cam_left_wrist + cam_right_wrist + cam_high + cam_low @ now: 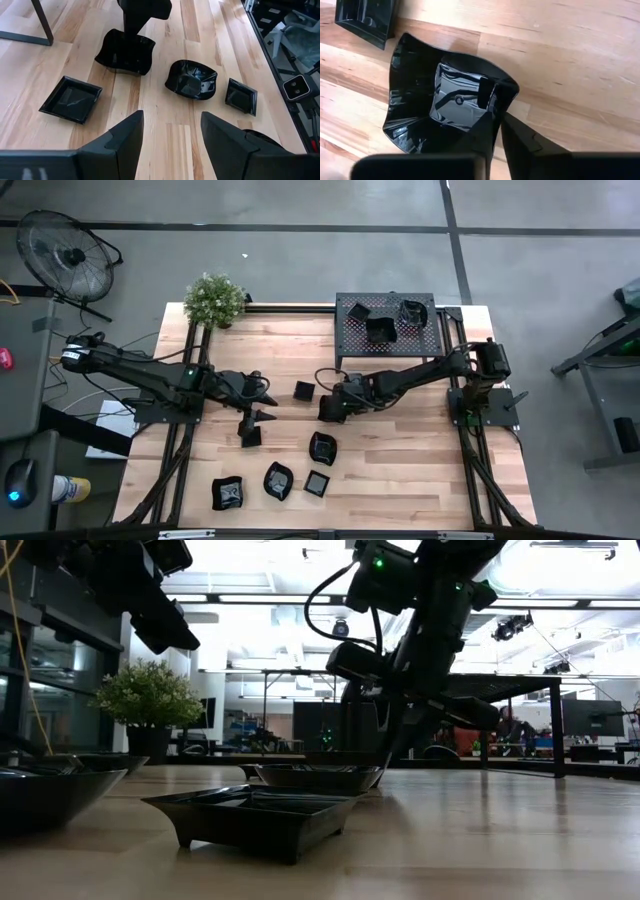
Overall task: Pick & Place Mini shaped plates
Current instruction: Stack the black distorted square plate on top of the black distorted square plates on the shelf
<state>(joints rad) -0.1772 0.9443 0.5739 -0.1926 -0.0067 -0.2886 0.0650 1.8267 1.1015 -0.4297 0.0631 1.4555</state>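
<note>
Several black glossy mini shaped plates lie on the wooden table (420, 470). A wavy-rimmed plate (435, 95) sits near the middle, and my right gripper (497, 122) is shut on its rim. A square plate (304, 390) lies just to its left. More plates (322, 447) (279, 480) (317, 483) (228, 493) lie toward the near edge. Others rest on the black perforated rack (385, 325) at the far side. My left gripper (172, 135) hovers open left of the centre, above the table, with nothing between its fingers. My right gripper pinches the wavy plate's rim (506, 95) on the side facing the table's right edge. One finger (482, 132) is inside the dish and the other (522, 142) is outside. The fingers come steeply down, slanting from the right. The plate's bottom rests on the table.
A potted plant (214, 300) stands at the far left corner. The rack's thin legs (42, 22) stand on the far part of the table. Bare wood lies to the right of the plates and along the near right edge.
</note>
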